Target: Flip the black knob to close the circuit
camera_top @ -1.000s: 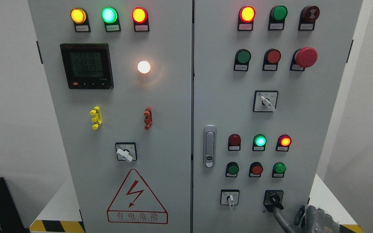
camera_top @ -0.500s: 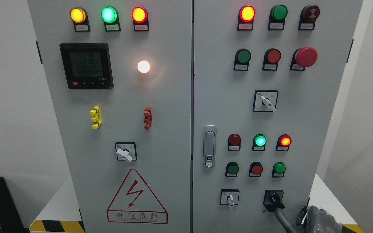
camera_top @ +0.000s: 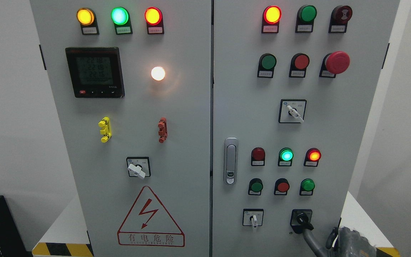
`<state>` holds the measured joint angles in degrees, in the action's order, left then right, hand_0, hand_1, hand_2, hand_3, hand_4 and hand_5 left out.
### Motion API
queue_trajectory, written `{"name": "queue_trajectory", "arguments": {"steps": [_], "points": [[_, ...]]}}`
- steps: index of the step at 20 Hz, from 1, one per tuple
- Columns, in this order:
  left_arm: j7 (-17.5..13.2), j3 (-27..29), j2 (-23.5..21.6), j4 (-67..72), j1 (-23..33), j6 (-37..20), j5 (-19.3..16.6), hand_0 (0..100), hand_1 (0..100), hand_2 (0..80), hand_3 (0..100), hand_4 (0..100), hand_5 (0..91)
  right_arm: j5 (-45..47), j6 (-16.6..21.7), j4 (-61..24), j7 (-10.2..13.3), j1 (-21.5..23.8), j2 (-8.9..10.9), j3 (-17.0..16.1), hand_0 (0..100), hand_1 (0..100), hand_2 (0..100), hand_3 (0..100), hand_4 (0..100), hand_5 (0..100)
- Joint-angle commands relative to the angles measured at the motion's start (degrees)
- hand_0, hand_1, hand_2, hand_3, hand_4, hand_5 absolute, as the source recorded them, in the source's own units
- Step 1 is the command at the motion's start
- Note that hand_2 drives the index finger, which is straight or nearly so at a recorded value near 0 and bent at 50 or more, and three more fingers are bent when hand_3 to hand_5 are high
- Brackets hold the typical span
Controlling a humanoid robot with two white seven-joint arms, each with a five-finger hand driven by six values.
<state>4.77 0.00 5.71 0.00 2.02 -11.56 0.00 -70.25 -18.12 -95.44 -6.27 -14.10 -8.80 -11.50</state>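
Closest to me, at the bottom right corner, the robot's right hand (camera_top: 351,242) pokes up into view, a grey mass mostly cut off by the frame edge. One long grey finger (camera_top: 310,240) reaches up and left to the black knob (camera_top: 302,218), its tip right against the knob's lever, perhaps touching it; whether the other fingers are curled or loose I cannot tell from here.

The black knob sits in a black square mount at the lower right of the grey cabinet's right door (camera_top: 351,142), its lever pointing down and to the right. Just to its left is a white selector switch (camera_top: 253,218) with its handle hanging straight down.

Above those run three small push buttons, green, red and green, and above them three indicator lamps (camera_top: 286,155), the middle one glowing green and the right one glowing red. A silver door latch (camera_top: 231,161) stands near the seam between the doors.

On the left door, a red-outlined electrical hazard triangle (camera_top: 151,217) lies low, with another white selector switch over it. Higher up a digital meter (camera_top: 95,72) shows lit numerals beside a bright white lamp (camera_top: 158,73).
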Motion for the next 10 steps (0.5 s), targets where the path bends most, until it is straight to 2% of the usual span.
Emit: {"name": "queue_trajectory", "arguments": {"steps": [1, 10], "points": [[-0.03, -1.23, 0.00, 1.23, 0.00, 0.05, -1.23, 12, 56, 0.0, 0, 0, 0.0, 0.11, 0.37, -0.36, 0.12, 0.65, 0.01, 2.27, 0, 7, 79, 96, 80, 81], [0.06, -1.23, 0.00, 1.23, 0.00, 0.05, -1.23, 12, 56, 0.0, 0, 0, 0.0, 0.11, 1.60, -0.71, 0.47, 2.67, 0.09, 4.29, 0, 7, 79, 96, 80, 81]]}}
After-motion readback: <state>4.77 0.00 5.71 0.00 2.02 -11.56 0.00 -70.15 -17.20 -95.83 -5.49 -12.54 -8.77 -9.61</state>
